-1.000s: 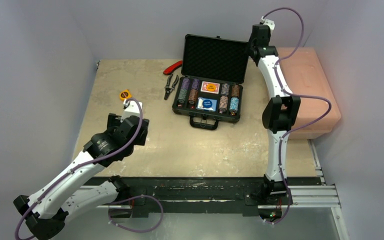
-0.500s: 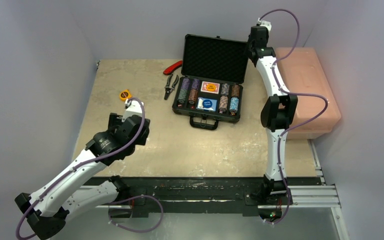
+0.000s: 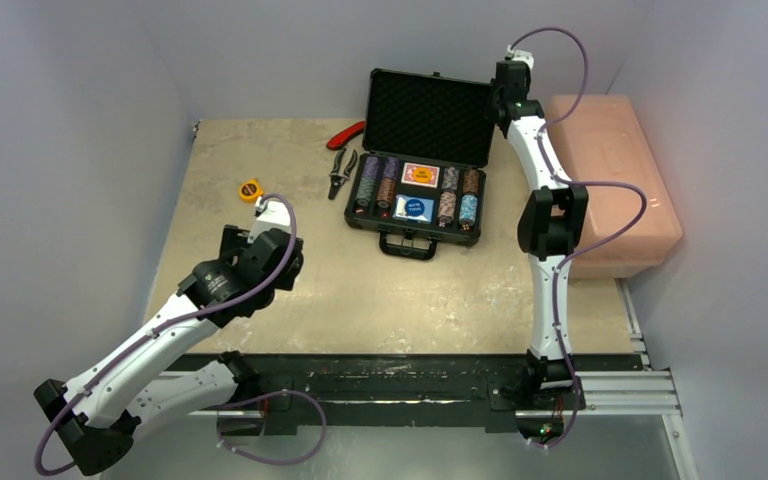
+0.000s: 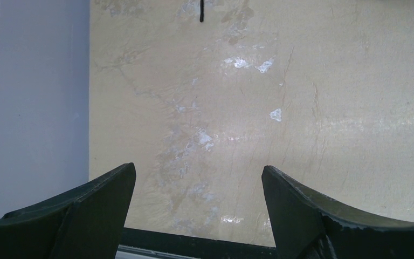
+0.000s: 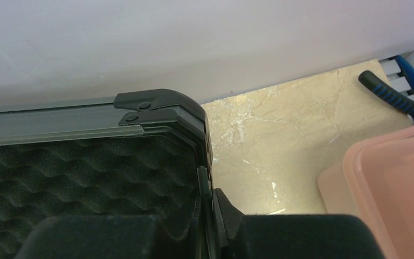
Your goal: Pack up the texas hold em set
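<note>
My left gripper (image 4: 199,175) hangs wide open and empty above the table (image 4: 237,108) near its left edge. The case (image 3: 415,238) stands open by the far edge, chips (image 3: 365,186) and cards (image 3: 421,175) inside. My right gripper (image 5: 207,218) pinches the right edge of the lid (image 5: 86,162).

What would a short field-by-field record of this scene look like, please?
Briefcase: open on the table, lid upright
Inside: chip stacks, red card deck, blue card deck
Outside: orange disc, pliers, pink box
Left pincer: open, over bare table
Right pincer: straddles the lid's right edge; grip unclear
</note>
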`<state>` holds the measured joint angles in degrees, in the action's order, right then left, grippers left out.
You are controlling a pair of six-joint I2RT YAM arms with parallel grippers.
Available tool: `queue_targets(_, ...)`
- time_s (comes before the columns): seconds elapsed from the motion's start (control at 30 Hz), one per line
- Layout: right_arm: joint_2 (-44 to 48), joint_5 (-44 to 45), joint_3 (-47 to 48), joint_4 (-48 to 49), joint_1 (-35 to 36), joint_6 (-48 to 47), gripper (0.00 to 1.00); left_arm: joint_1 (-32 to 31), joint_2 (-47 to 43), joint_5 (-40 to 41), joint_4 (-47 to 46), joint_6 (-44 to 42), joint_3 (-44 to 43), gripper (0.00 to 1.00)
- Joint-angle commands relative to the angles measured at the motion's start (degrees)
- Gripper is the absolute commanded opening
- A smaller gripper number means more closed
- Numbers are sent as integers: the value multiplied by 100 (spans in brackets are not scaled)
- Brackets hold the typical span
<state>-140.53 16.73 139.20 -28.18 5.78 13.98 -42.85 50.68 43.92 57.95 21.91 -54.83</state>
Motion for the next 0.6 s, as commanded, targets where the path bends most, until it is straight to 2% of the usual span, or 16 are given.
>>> queue_targets(0.0, 102, -81, 261, 130, -5, -131, 6, 20, -13, 143, -84, 6, -143, 87)
queue_targets(0.07, 133, -65, 217, 131, -1, -141, 0, 22, -25, 135, -90, 6, -144, 87)
queue_targets(0.37, 540, -241, -291, 289, 2, -115, 0, 21, -88, 81, -104, -11, -143, 87)
queue_targets(0.57, 1079, -307, -991, 553, 66, -191, 0, 22, -140, 69, -104, -3, -136, 87)
